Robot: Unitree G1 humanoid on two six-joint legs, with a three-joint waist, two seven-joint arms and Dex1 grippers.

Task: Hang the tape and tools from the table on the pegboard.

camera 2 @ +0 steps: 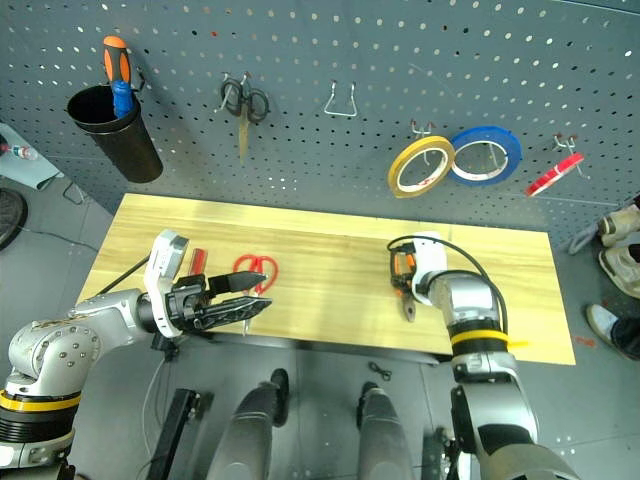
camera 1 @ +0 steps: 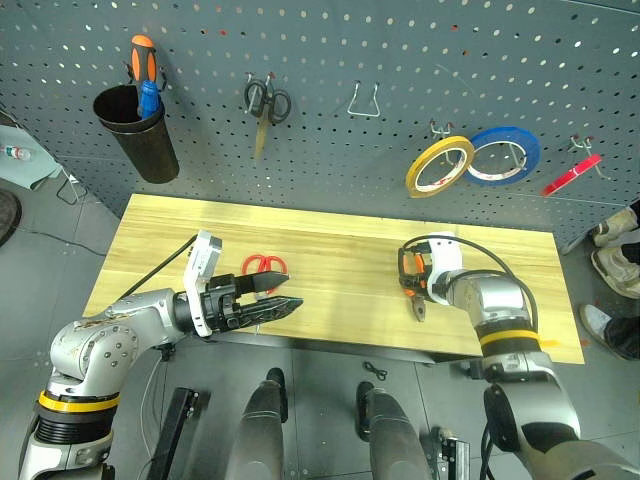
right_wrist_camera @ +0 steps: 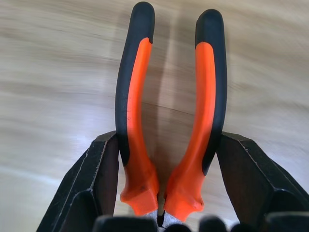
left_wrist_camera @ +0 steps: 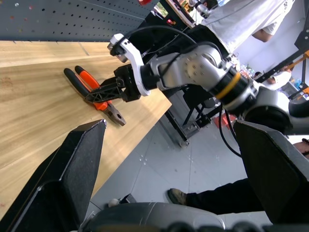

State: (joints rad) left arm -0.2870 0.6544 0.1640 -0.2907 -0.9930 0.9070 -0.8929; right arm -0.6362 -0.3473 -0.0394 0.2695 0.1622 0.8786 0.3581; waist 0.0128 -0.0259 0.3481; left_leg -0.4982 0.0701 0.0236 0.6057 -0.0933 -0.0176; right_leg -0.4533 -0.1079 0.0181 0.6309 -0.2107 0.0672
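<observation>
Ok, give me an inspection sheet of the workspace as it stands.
Surface: wooden table, light planks.
Job's things: red scissors and pliers on table; red tape hangs on pegboard.
Clutter: red object on table, partly hidden by left claw.
Claws: left claw open, beside scissors; right claw at pliers.
Cables: black cable loops over right wrist.
Surroundings: yellow tape, blue tape, black scissors, cup of screwdrivers on pegboard; person's shoes at right.

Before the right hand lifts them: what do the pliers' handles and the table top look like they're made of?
Pliers: handles look sleeved in rubbery plastic, orange inlaid in black with a soft matte sheen; the dull brownish nose looks like bare steel. Table: light yellowish wooden planks, grain and seams visible, probably smooth-finished.
</observation>
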